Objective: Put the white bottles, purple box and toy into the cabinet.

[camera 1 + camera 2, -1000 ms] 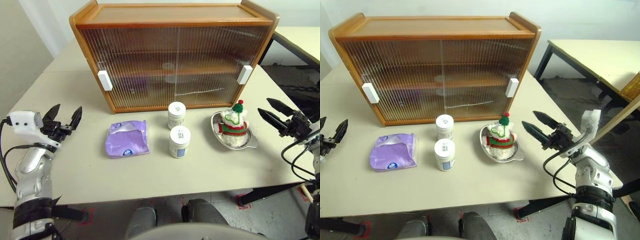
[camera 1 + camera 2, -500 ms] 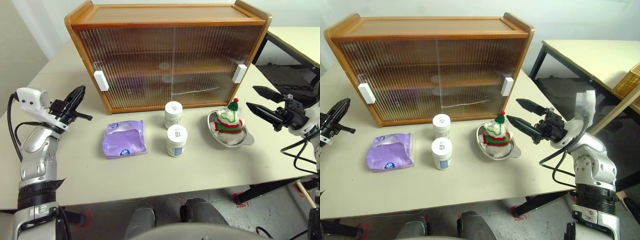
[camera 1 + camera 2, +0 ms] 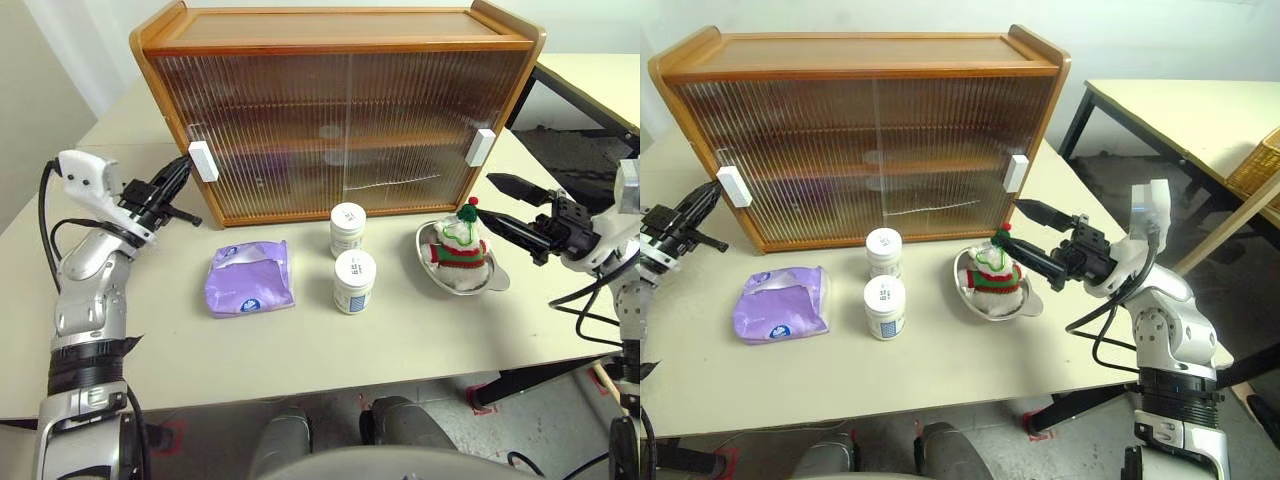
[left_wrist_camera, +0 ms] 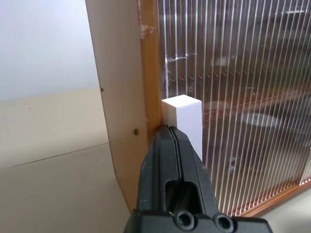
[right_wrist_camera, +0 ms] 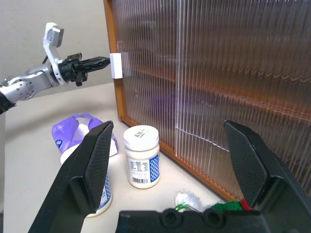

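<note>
Left hand (image 3: 183,170) pinched shut, empty, tip nosing at the white handle (image 3: 204,160) on the cabinet (image 3: 340,110), doors closed. Right hand (image 3: 1032,236) spread wide, empty, hovering just beside the toy (image 3: 461,238) in its steel bowl (image 3: 497,283). Risking a slip off that small handle and a jammed door. White bottles (image 3: 351,257) and purple box (image 3: 251,279) waiting on the surface (image 3: 300,350), open room in front.

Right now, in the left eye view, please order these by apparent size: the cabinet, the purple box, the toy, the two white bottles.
1. cabinet
2. purple box
3. toy
4. white bottles: identical jars; the nearer merely looks bigger.
</note>
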### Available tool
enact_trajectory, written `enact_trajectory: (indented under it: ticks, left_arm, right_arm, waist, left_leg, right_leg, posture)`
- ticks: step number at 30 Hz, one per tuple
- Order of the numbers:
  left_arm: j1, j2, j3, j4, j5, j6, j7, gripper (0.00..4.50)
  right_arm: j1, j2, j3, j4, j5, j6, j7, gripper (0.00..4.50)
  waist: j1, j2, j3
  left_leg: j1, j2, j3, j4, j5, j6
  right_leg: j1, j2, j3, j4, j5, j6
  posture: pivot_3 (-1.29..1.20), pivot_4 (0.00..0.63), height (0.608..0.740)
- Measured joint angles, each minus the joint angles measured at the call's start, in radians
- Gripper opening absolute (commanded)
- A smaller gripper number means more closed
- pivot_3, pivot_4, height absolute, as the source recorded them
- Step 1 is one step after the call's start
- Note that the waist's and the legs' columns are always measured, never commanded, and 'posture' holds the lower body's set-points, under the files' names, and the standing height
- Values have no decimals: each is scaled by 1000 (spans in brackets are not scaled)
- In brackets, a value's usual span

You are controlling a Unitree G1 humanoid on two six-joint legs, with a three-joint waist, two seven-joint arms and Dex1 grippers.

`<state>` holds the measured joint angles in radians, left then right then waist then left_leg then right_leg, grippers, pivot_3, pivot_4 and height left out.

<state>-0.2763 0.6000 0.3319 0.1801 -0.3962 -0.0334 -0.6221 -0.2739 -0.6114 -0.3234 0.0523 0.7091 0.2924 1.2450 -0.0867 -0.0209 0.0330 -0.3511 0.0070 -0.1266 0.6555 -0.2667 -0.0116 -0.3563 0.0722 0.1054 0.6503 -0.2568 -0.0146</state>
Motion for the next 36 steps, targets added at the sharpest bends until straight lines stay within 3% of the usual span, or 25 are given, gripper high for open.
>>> enact_trajectory:
  ticks: [7,23,36]
  left_arm:
    - [19,-23,-23,9,14,-6,-29,26]
    - [-128,-22,-54,207,50,-68,-109,26]
    - [-211,-124,-156,233,85,-90,-123,26]
  right_arm:
    - [-6,1,0,9,-1,-14,-3,4500]
    - [-27,-59,-11,64,-4,-46,25,4500]
    - [-19,-48,-12,64,-3,-65,7,4500]
  waist:
    - [2,0,0]
    - [3,1,-1]
    - [-18,1,-1]
  left_leg:
    - [-1,0,-3,3,-1,1]
    - [-5,0,-2,5,-2,2]
    - [-6,-1,1,10,-2,3]
  right_leg:
    - [0,0,0,0,0,1]
    - [-2,0,1,-1,2,3]
    - [0,1,0,-1,4,8]
  posture:
    - [-136,21,740]
    - [-184,5,740]
    - [-197,0,740]
